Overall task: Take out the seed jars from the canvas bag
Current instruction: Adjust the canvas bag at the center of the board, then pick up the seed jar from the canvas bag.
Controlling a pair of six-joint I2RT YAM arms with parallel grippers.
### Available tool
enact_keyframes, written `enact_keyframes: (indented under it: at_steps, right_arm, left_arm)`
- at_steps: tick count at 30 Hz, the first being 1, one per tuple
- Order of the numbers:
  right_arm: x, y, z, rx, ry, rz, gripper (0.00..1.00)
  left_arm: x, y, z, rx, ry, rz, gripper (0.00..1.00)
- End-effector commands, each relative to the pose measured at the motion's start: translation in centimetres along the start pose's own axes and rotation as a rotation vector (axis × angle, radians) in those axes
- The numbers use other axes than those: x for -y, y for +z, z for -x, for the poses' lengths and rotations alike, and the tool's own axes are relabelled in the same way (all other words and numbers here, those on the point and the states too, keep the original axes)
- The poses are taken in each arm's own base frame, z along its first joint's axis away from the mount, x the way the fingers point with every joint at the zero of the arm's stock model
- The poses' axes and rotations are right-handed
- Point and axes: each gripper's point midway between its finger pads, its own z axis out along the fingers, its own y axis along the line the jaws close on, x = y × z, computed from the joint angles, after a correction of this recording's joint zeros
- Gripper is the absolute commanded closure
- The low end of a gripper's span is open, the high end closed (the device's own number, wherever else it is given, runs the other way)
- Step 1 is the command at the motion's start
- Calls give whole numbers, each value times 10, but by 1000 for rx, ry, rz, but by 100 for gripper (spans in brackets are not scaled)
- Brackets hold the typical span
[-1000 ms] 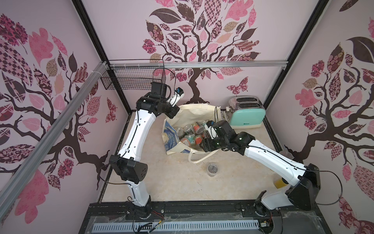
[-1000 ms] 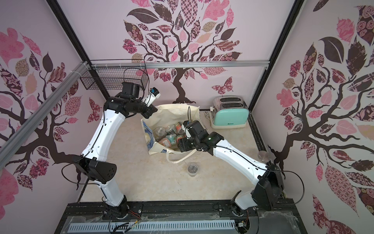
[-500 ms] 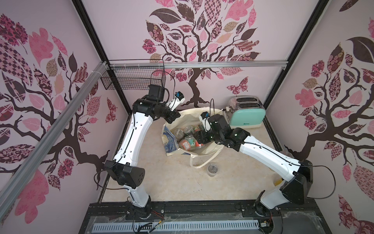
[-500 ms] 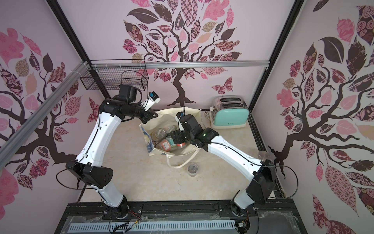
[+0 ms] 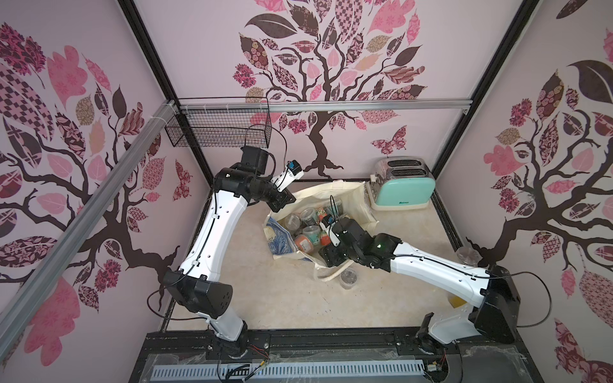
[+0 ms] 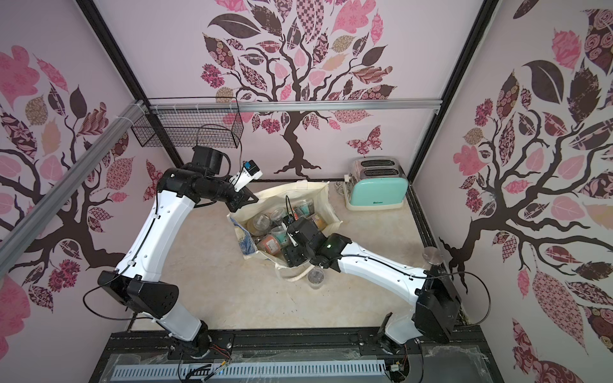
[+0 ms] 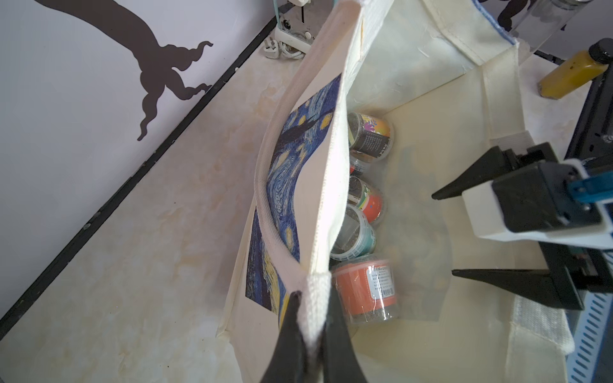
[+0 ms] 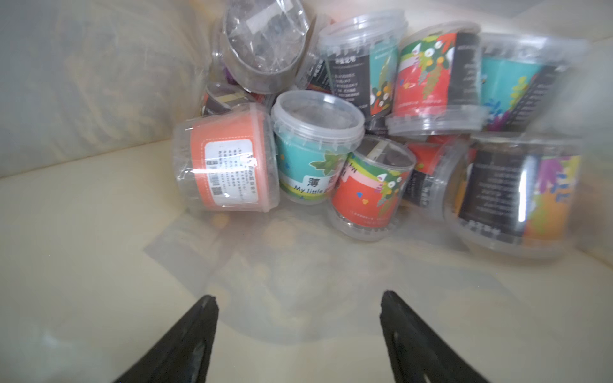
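The canvas bag (image 5: 351, 199) (image 6: 315, 195) lies open on the table, its blue swirl print (image 7: 285, 205) on the outer side. My left gripper (image 7: 313, 298) (image 5: 282, 205) is shut on the cream strap at the bag's rim and holds that side up. Several seed jars (image 5: 308, 232) (image 6: 270, 243) lie heaped inside; an orange one (image 8: 225, 159) (image 7: 365, 291) is on its side at the near edge of the heap. My right gripper (image 8: 298, 298) (image 7: 442, 234) is inside the bag, open and empty, a short way from the heap. One jar (image 5: 348, 278) stands on the table outside the bag.
A mint toaster (image 5: 403, 189) stands behind the bag at the back right, its plug (image 7: 282, 49) on the table. A black wire basket (image 5: 219, 132) hangs on the back rail. A yellow bottle (image 7: 574, 73) and a metal-lidded jar (image 5: 467, 255) sit by the right wall.
The right arm swung toward the back of the bag, then back to its front rim, and now reaches inside; its jaws spread a little wider. The left arm shifted slightly, still gripping the strap.
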Motion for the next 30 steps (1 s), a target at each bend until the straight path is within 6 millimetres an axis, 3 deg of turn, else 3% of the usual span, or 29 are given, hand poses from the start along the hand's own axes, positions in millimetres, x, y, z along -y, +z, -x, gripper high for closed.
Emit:
enact_keyframes:
  at_steps: [1,7,14,25,30]
  right_arm:
    - [16,-19,21,65,-25,-96,16]
    - [28,-12,37,55,10,-94,13]
    - [-8,-6,55,59,154,134,6]
    - [-9,24,32,21,216,133,7]
    - [-12,45,36,16,223,134,7]
  left_arm:
    - [27,-21,1,44,51,-75,100]
    - [46,-21,-16,8,77,-142,100]
    - [53,-23,-17,21,56,-164,100]
    - [54,-24,-16,36,32,-158,100]
    - [49,-23,-13,39,15,-135,100]
